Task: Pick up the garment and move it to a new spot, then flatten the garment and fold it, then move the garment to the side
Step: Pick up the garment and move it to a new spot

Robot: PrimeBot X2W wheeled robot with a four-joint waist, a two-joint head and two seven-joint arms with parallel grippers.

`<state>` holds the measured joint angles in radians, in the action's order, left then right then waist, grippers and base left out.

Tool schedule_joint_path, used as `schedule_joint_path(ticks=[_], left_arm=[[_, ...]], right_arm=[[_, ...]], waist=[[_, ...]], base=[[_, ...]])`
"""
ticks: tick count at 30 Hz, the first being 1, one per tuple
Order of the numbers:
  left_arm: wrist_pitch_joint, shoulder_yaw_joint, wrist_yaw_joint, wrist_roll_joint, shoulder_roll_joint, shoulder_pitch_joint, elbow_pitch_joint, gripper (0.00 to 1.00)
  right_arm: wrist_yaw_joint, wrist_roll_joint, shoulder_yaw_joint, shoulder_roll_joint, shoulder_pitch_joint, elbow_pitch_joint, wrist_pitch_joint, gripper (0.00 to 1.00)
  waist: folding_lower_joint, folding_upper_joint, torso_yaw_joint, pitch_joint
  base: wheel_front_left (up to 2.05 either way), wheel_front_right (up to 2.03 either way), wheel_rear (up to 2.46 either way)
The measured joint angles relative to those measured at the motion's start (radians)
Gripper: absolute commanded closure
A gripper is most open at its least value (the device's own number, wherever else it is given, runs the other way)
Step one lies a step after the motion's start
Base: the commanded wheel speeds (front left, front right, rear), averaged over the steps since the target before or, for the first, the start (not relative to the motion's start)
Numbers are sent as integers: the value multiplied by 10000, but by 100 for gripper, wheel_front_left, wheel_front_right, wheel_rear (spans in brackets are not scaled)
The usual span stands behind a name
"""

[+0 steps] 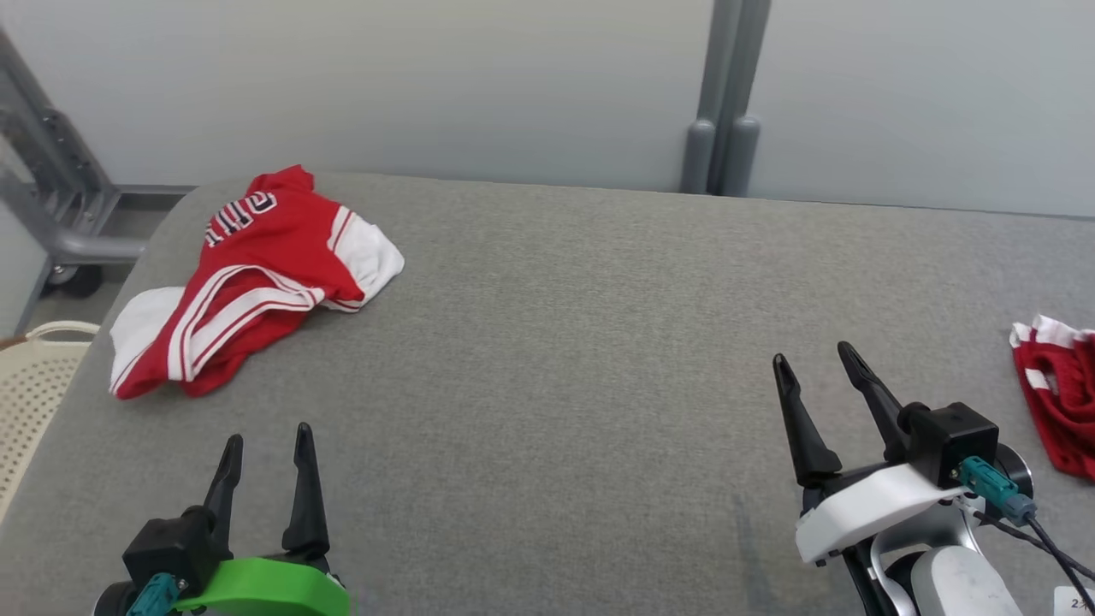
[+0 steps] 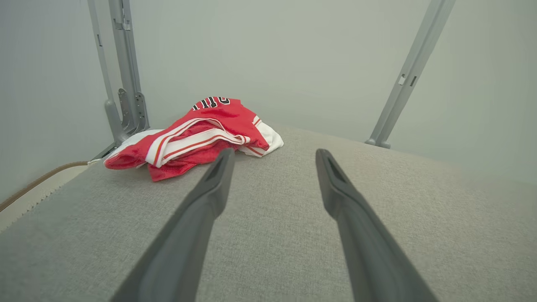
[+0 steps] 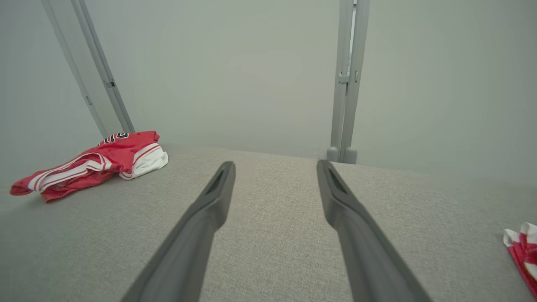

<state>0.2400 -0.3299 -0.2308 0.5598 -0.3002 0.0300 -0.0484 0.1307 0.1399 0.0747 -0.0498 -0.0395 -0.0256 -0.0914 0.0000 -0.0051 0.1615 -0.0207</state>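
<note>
- Left gripper (image 1: 268,432): fingers spread, nothing between them, poised over the grey padded table (image 1: 556,342).
- Right gripper (image 1: 813,353): fingers likewise spread and empty.
- Garment (image 1: 257,282): red with white bands, lying crumpled ahead of the left gripper and slightly to its outer side, well apart from the fingertips. It is far across the table from the right gripper.
- Hazard, partial grasp: the garment lies in overlapping folds. A pinch on the top fold may catch one layer only, so that it lifts as a bundle and does not open.
- Hazard, push-off: the garment rests near the table's rounded corner. A low, forward approach may shove it over the edge toward the pale perforated basket (image 1: 34,385) beyond.
- Hazard, snagging: fingertips driven too deep may dig into the padded cover.
- Hazard, wrong item: a second red-and-white piece (image 1: 1061,402) lies just outboard of the right gripper. An outward sweep may drag it, or it may be mistaken for the target.
</note>
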Motion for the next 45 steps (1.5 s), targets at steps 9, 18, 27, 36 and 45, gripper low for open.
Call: schedule_joint_path(ticks=[9, 18, 27, 36, 45], left_arm=[[-58, 88, -117, 29, -201, 242, 207, 0], [-94, 77, -163, 82, -228, 327, 403, 0], [-217, -15, -61, 71, -324, 26, 454, 0], [-1154, -318, 807, -336, -993, -2708, -146, 0], [-2523, -550, 1875, -529, -1553, -6050, -1829, 0]], right_arm=[[0, 171, 301, 4, 0, -46, -69, 0], [0, 171, 395, 8, -12, -77, -77, 0], [0, 71, 324, 12, -76, -40, -56, 0], [0, -242, 211, 13, -464, 280, 171, 0], [0, -499, 136, 10, -1181, 784, 288, 0]], waist=[[0, 0, 1680, -38], [0, 0, 2778, 12], [0, 0, 2538, 192], [0, 0, 2022, 711], [0, 0, 1285, 1666]], base=[[0, 0, 0], [0, 0, 0], [0, 0, 0], [0, 0, 0], [0, 0, 0]])
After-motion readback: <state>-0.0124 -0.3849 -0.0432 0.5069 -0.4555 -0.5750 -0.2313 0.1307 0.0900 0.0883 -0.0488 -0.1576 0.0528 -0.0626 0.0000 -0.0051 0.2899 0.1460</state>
